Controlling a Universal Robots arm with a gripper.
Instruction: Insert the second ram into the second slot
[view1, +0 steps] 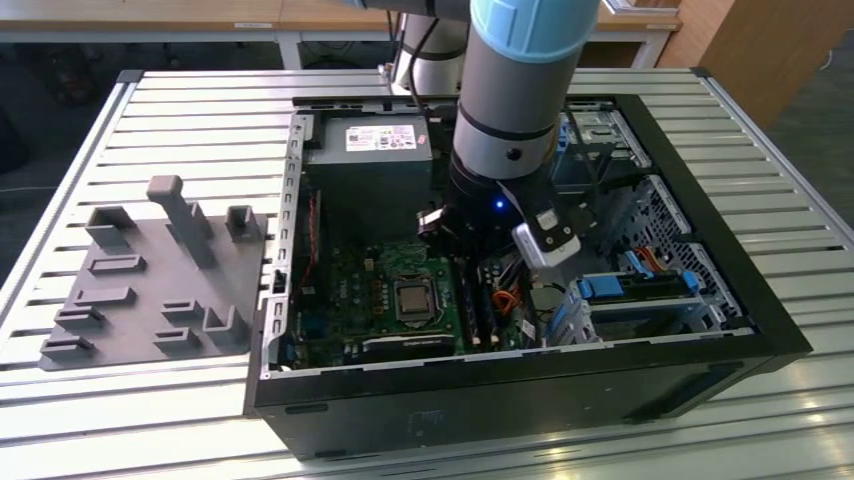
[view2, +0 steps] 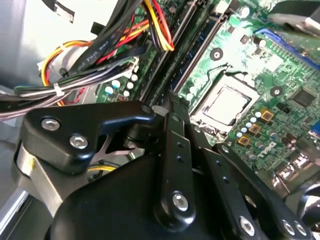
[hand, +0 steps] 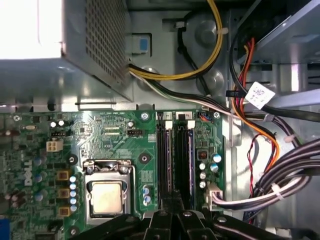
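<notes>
My gripper (view1: 491, 262) reaches down inside the open computer case (view1: 747, 300), over the motherboard's memory slots (view1: 475, 300). In both wrist views its black fingertips are closed together, gripper (hand: 172, 201) and gripper (view2: 170, 100), at the near end of the slots (hand: 176, 160). A thin stick with a blue edge, the second ram (hand: 190, 155), stands upright in the slot nearest the capacitors. Another stick (hand: 167, 155) sits in a slot on the other side. I cannot tell whether the fingertips touch either stick.
The CPU socket (hand: 106, 195) lies beside the slots. Cable bundles (hand: 280, 185) crowd the other side. The power supply (view1: 367, 150) fills the case's far end, and blue drive-bay latches (view1: 627, 285) sit at the exterior view's right. A grey fixture tray (view1: 147, 290) rests on the slatted table.
</notes>
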